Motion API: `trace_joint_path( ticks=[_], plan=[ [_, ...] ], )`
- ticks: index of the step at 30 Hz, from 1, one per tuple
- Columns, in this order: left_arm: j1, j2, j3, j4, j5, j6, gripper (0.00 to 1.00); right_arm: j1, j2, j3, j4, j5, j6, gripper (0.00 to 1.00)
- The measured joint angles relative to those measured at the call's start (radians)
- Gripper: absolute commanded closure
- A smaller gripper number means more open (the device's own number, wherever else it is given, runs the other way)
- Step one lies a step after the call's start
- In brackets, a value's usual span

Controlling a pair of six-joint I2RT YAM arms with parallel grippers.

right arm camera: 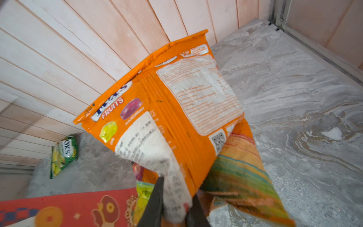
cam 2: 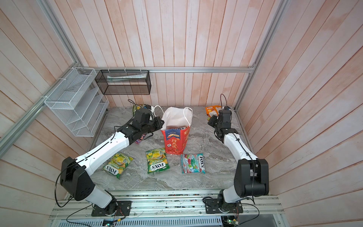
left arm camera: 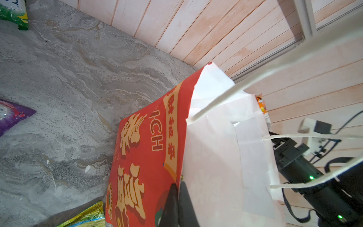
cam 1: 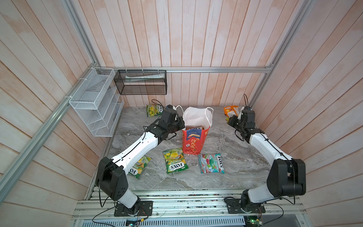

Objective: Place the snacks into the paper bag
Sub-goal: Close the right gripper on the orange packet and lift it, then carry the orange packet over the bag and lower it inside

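Closest to us in the left wrist view, the left gripper [left arm camera: 177, 188] has its two dark fingers pressed together on the rim of the paper bag [left arm camera: 149, 141], one on the red outside and one on the white lining. A white cord handle [left arm camera: 216, 102] crosses in front of the lens. In both top views the bag stands upright mid-table with its mouth open [cam 1: 193, 143] [cam 2: 174, 142], and a FOX'S packet [cam 1: 193, 128] shows inside it.

The right gripper [right arm camera: 176, 198] pinches an orange packet [right arm camera: 176, 98] marked FRUITS, tilted up near the back right corner of the marble tabletop [right arm camera: 294, 98]. Its striped lower end is folded at the grip.

Farther out, the other snacks lie flat:
- A green-yellow packet [cam 1: 174, 160] and a teal-red packet [cam 1: 211, 163] sit just in front of the bag.
- A second green-yellow packet [cam 2: 117, 165] is partly under the left arm.
- A third green-yellow packet [cam 1: 154, 110] lies by the back wall.
- A purple packet [left arm camera: 13, 114] lies on the left arm's side of the bag.
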Motion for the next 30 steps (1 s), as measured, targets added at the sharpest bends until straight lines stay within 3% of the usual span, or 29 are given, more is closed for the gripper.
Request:
trace_joint_path(
  ticks=[4, 11, 17, 24, 30],
  plan=[
    [0.0, 0.0, 0.0, 0.0, 0.0, 0.0, 1.0, 0.069, -0.094, 0.005, -0.01, 0.01, 0.002, 1.0],
    [0.0, 0.003, 0.002, 0.0, 0.0, 0.0, 1.0, 0.327, -0.289, 0.074, -0.063, 0.105, -0.049, 1.0],
    [0.0, 0.008, 0.009, -0.001, -0.001, 0.008, 1.0, 0.466, -0.395, 0.129, -0.061, 0.124, -0.086, 1.0],
    [0.0, 0.014, 0.015, -0.001, -0.001, 0.008, 1.0, 0.556, -0.301, 0.188, -0.057, 0.067, -0.128, 1.0],
    [0.0, 0.015, 0.015, -0.001, 0.0, 0.008, 1.0, 0.57, -0.19, 0.19, -0.067, 0.023, -0.137, 1.0]
  ],
)
